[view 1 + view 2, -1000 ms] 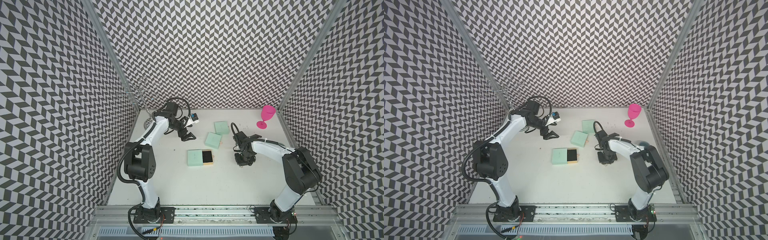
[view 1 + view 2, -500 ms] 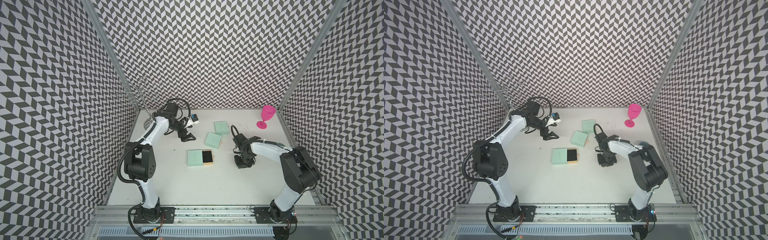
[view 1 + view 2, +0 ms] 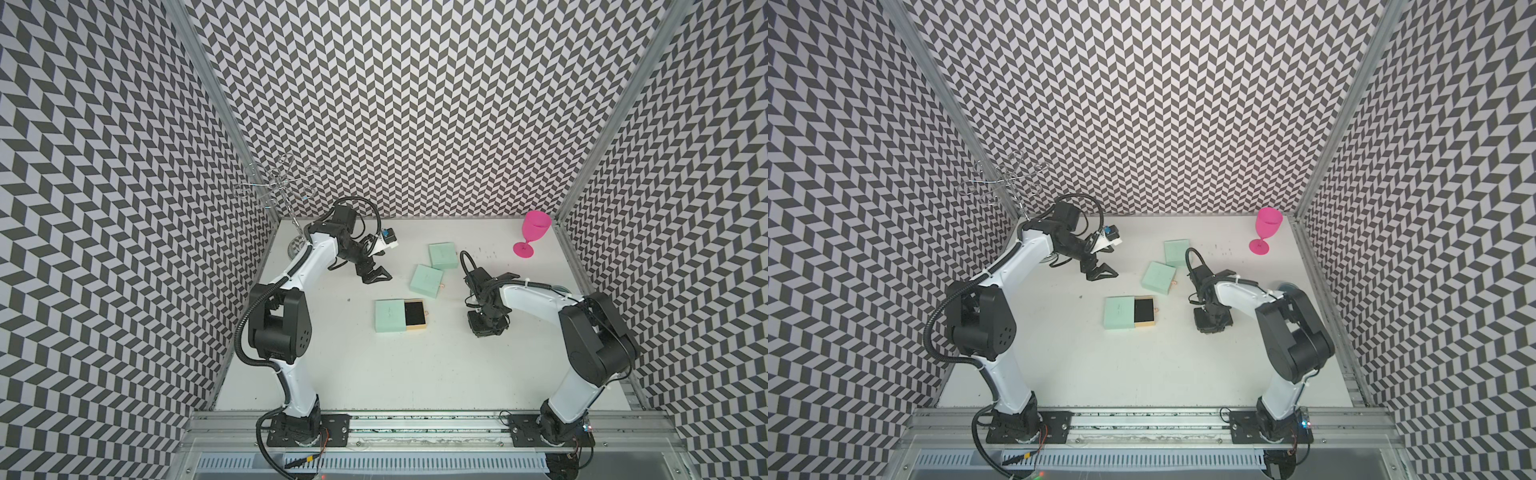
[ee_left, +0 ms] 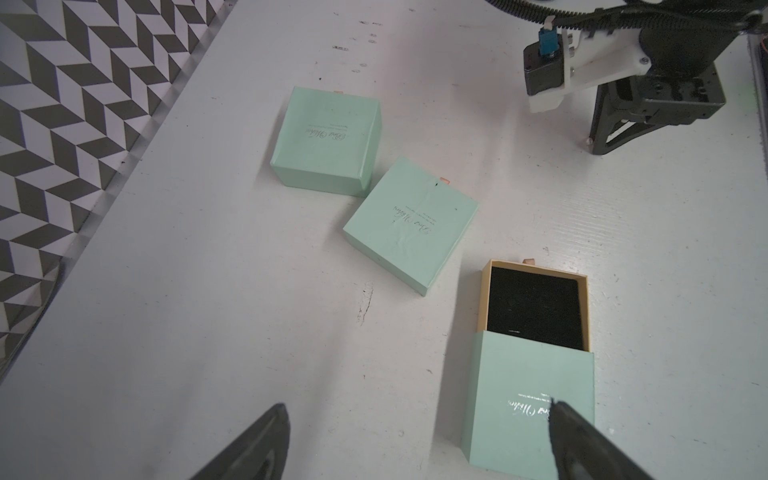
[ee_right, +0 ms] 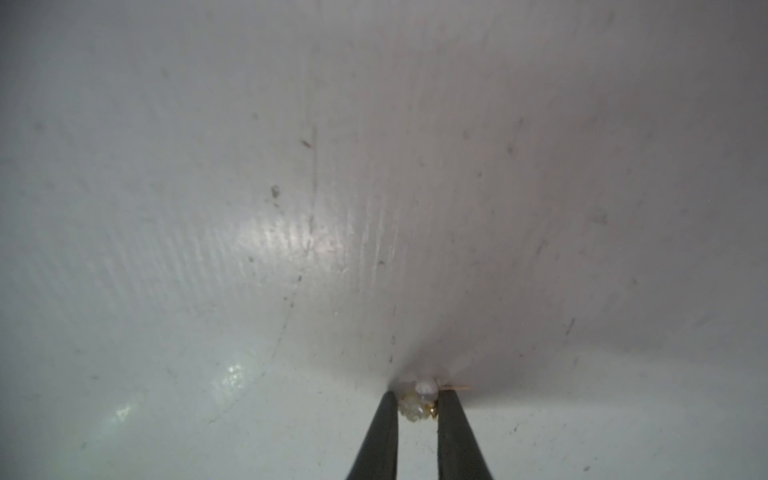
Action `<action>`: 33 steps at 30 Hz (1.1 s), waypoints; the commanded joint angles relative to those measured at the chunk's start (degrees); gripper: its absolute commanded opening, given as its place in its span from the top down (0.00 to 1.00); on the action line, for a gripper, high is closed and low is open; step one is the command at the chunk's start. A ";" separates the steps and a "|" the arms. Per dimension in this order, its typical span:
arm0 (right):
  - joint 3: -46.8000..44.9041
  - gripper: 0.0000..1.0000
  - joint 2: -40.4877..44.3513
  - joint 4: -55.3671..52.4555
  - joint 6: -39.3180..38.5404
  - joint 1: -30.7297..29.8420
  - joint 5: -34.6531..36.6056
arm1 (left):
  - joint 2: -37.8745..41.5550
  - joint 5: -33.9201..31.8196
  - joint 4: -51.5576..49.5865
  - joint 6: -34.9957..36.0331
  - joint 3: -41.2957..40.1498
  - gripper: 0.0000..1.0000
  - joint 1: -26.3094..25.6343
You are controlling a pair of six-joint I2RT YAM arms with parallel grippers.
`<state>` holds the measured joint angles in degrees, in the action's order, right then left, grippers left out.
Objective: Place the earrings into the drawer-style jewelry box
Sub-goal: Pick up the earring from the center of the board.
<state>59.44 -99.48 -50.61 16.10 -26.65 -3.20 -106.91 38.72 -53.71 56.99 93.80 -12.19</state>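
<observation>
Right gripper (image 5: 417,394): fingers nearly together, pinched on one small pale, glinting earring (image 5: 413,407) at their tips. The tips are down at the white table (image 5: 291,249). The wrist view is blurred, so I cannot tell whether the earring is clear of the surface.

In both top views this gripper points straight down.
- 9 o'clock, apart from it: the jewelry box (image 3: 390,316), with its tan drawer (image 3: 415,314) pulled out toward the gripper and the black pad showing.
- 10 o'clock: closed mint box (image 3: 427,280).
- 11 o'clock, just beside that one: second closed box (image 3: 443,255).
- 1 o'clock: pink goblet (image 3: 534,232), upright.

Left gripper (image 3: 374,276): at the jewelry box's 11 o'clock, fingers spread wide, holding nothing.
</observation>
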 commanded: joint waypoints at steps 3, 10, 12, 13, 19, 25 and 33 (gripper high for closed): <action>-0.97 0.86 -1.16 1.74 0.23 -0.94 0.24 | 0.98 1.01 -0.94 0.86 -0.04 0.02 0.32; 1.73 0.86 -0.04 -0.56 -0.18 -1.08 2.13 | 1.23 0.74 -0.94 1.02 -0.28 0.02 0.32; 2.79 0.86 0.22 -1.47 -0.56 -1.04 1.81 | 1.23 0.65 -0.80 1.02 -0.34 0.02 0.32; 3.30 0.85 0.35 -1.88 -0.70 -1.03 1.49 | 1.18 0.61 -0.80 1.02 -0.31 0.02 0.32; 6.46 0.85 1.15 -4.16 -1.47 -1.04 0.92 | 1.19 0.52 -0.77 1.02 -0.31 0.02 0.25; 10.42 0.84 1.24 -5.84 -2.18 -1.11 -0.48 | 0.98 0.18 -0.77 1.28 -0.37 0.02 0.14; 8.76 0.76 1.43 -6.07 -1.83 -0.98 2.66 | 1.09 0.09 -0.76 1.46 -0.88 0.02 -0.03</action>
<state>70.02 -99.46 -55.68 14.15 -27.38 -2.72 -106.91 38.26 -53.67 57.21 93.71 -12.19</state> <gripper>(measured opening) 0.234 0.976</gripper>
